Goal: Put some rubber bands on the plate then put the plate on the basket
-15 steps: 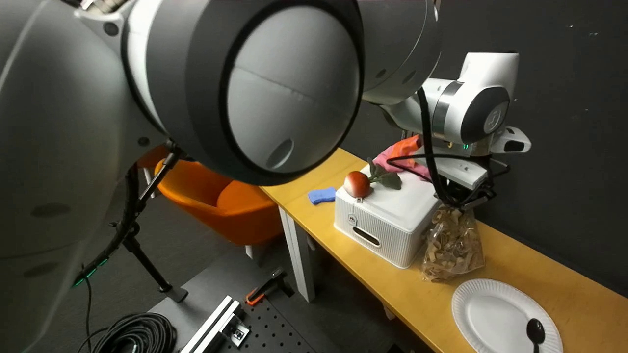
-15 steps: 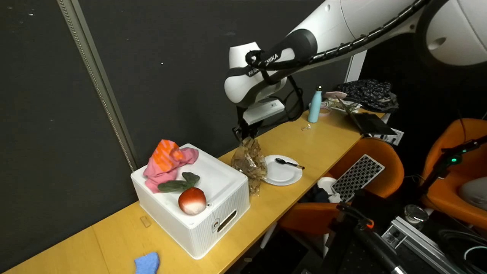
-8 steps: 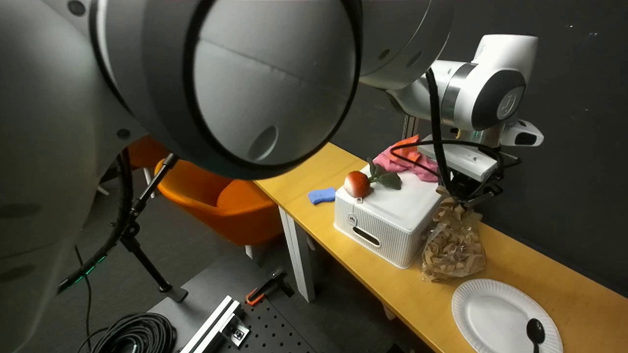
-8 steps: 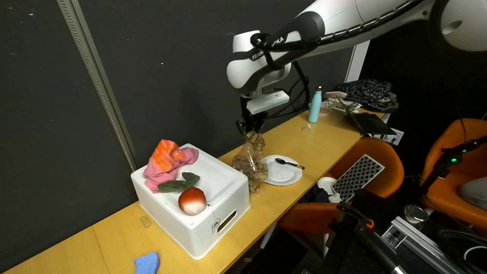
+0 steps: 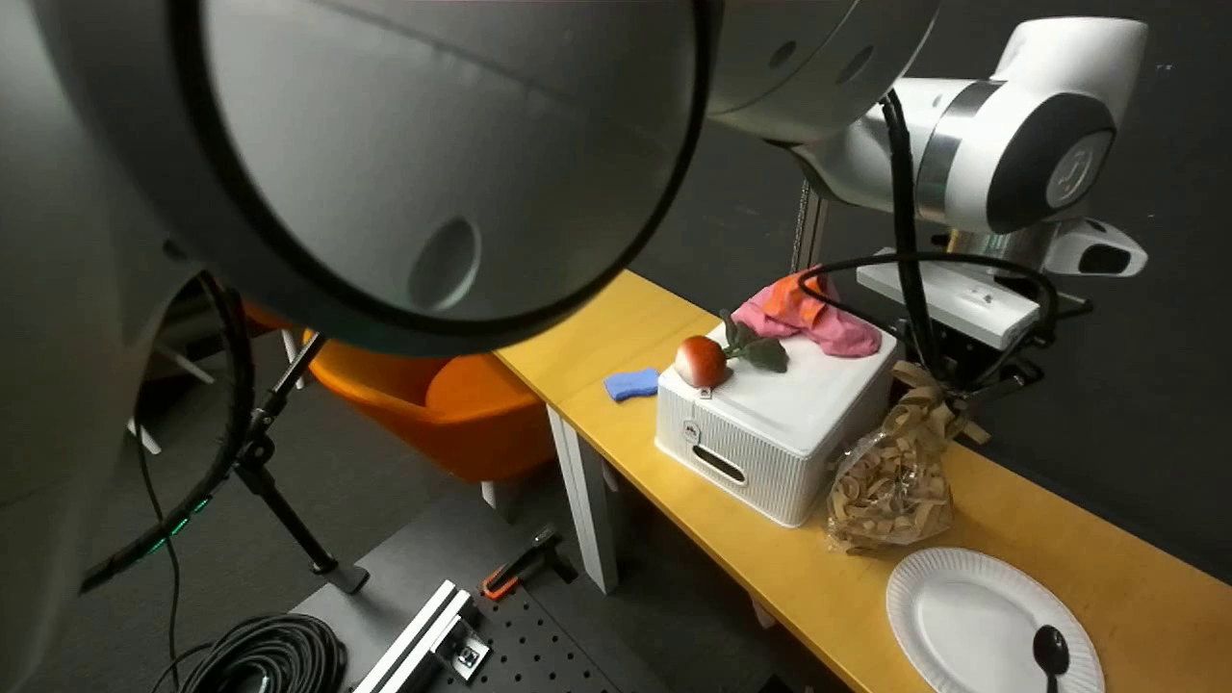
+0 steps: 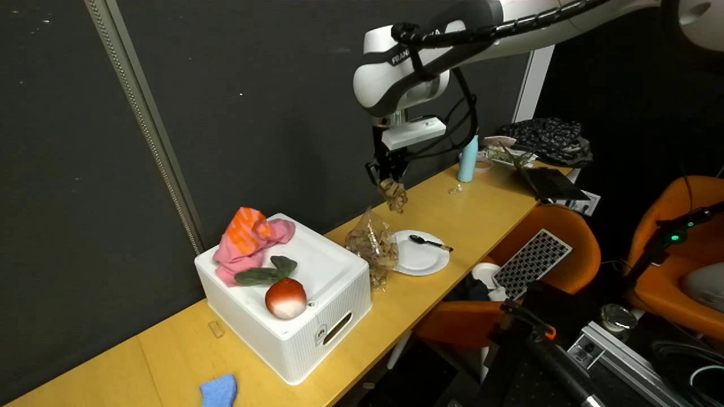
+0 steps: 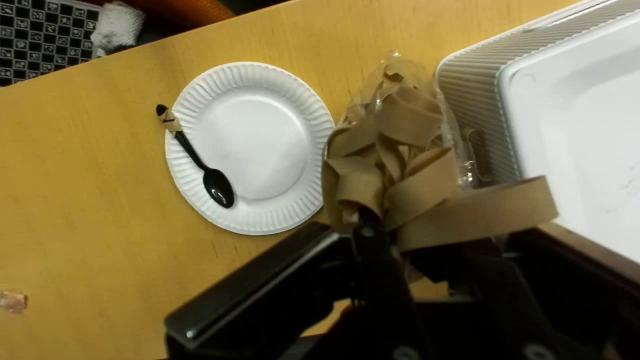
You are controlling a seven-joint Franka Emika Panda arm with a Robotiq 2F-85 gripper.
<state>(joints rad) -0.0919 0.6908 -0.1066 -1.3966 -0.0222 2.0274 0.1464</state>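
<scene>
A dark wall point(image 6: 271, 113) backs the long, narrow surface point(image 6: 90, 370) of yellowish wood, and a metal strip point(image 6: 150, 121) slants down that wall at the far left of an exterior view. At this end a seam crosses the surface and a blue sponge point(image 6: 219, 390) lies on it. Next comes the white basket point(image 6: 249, 333), a slot handle in its side, with a crumpled pink-and-orange cloth point(image 6: 249, 240) and a red-and-white vegetable point(image 6: 285, 298) with green leaves on its flat top. Just beside it on the surface stands a clear bag point(image 6: 369, 223) with tan rubber bands point(image 6: 383, 257) in it. Above, the fingers point(image 7: 372, 255) are clamped on a bunch of rubber bands point(image 6: 393, 195) that hangs apart from the bag. Then the white plate point(image 6: 418, 263), flat on the surface just beside the bag; a black spoon point(image 6: 417, 239) lies on it, handle reaching past the rim. Farther along stand an upright light blue bottle point(image 6: 468, 161), then a dark laptop point(image 6: 557, 183) and a heap of dark patterned cloth point(image 6: 546, 138) at the surface's end. Below, an orange chair point(image 6: 585, 243) has a black-and-white chequered board point(image 6: 534, 263) on it, and another orange chair point(image 6: 701, 203) stands at the far right.
</scene>
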